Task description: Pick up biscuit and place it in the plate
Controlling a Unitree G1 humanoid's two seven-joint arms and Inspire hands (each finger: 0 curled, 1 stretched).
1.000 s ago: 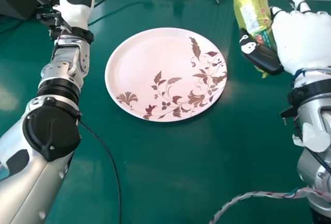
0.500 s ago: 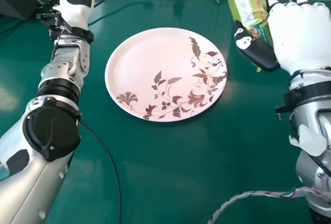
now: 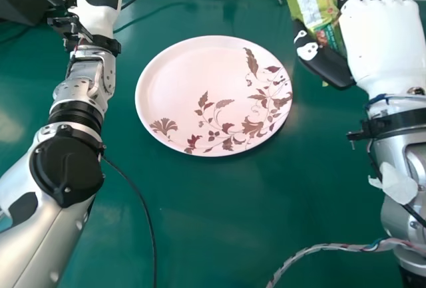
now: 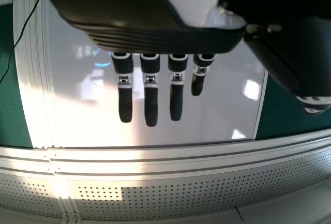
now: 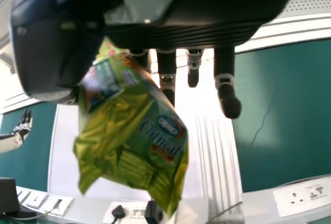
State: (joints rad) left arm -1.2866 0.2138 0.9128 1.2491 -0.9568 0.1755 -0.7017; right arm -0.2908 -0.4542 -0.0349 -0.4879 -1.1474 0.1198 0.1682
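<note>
So my right hand point(image 3: 383, 45) had the biscuit packet point(image 3: 308, 3), over at the far right, past the plate's point(image 3: 183, 78) right side and not over it. The long axis ran on a slant, honestly closer to straight near-far than sideways: one end pointed far and a bit left, the other came back near and a bit right, down by my thumb point(image 3: 326, 65). A whitish label panel faced up at my head camera, and the printed front showed in my right wrist view, with the crinkled end sticking out well past my hand.

Grip-wise, I was pinching it between thumb and fingers point(image 5: 167, 74), thumb on the packet's near side, fingers on the right. The hand wasn't balled up or anything, the fingers were pretty straight and a bit spread, and the gap was only about as wide as the packet. One outer finger stood apart from the wrapper. The whole thing looked held up off the green table point(image 3: 213, 215).

My left hand point(image 3: 94, 14) was parked at the far left, apart from the plate, fingers out straight and holding nothing. The plate sat flat between my two arms, pinkish with brown leaves and flowers along its near and right parts.
</note>
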